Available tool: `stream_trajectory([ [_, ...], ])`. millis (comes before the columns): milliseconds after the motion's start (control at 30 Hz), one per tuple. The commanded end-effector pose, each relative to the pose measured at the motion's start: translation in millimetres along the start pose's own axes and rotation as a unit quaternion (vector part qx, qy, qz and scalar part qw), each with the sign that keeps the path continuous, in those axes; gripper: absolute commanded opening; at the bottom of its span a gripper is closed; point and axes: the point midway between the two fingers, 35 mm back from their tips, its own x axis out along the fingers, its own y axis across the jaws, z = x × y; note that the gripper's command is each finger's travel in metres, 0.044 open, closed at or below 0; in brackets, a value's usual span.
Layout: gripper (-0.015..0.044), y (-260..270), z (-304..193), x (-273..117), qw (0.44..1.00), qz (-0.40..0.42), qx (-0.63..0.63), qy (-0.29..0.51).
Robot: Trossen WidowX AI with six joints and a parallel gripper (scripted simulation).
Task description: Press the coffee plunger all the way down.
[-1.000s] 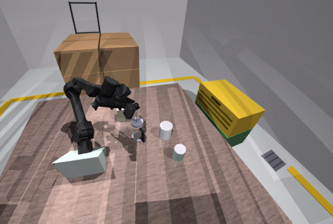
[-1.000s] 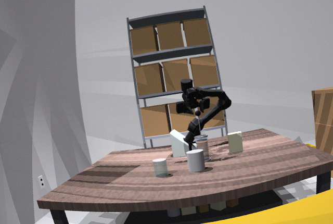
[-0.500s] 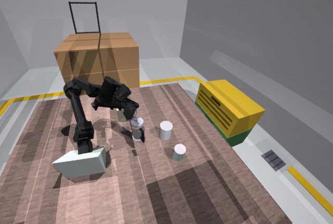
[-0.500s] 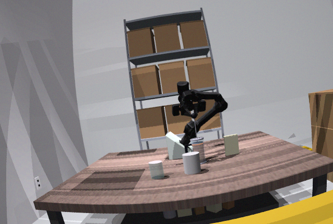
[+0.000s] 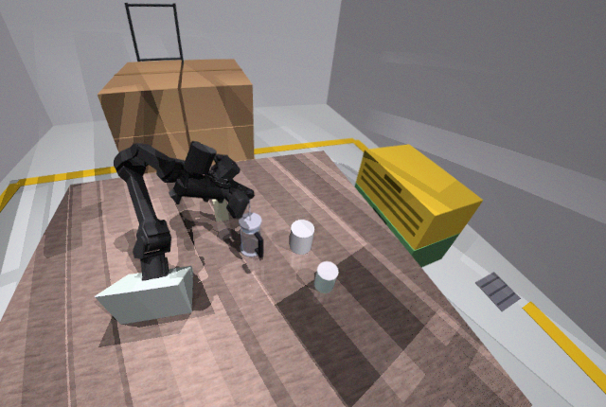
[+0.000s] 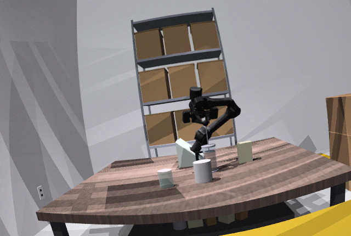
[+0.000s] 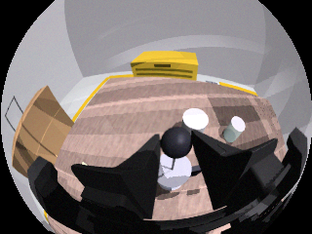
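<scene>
The coffee press [image 5: 249, 241] [image 6: 211, 158] stands upright on the table, a clear cylinder with a pale lid [image 5: 250, 221] [image 7: 178, 171] and a black handle [image 5: 259, 244]. Its thin rod [image 6: 207, 136] rises well above the lid to a round black knob [image 6: 204, 123] [image 7: 176, 142], so the plunger is up. My gripper [image 5: 246, 201] [image 6: 205, 121] [image 7: 175, 136] is above the press, shut on the knob, one finger on each side of it. In the top view the fingers hide the knob.
A white cylinder [image 5: 301, 238] [image 6: 203, 171] [image 7: 195, 120] stands near the handle side. A greenish cup [image 5: 325, 278] [image 6: 165, 179] [image 7: 234, 129] stands farther out. A pale yellow block [image 5: 222, 210] [image 6: 244, 152] stands behind the press. The arm rises beside a pale wedge [image 5: 151, 299] [image 6: 185, 156].
</scene>
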Motion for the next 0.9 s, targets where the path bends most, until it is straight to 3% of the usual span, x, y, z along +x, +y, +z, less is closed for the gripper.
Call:
stream_trajectory([
  [0,0.0120,-3.5,-15.7,8.4,1.000,-0.002,0.012,0.011],
  [867,0.0120,-7.1,-50.4,33.6,1.000,-0.004,0.011,0.011],
])
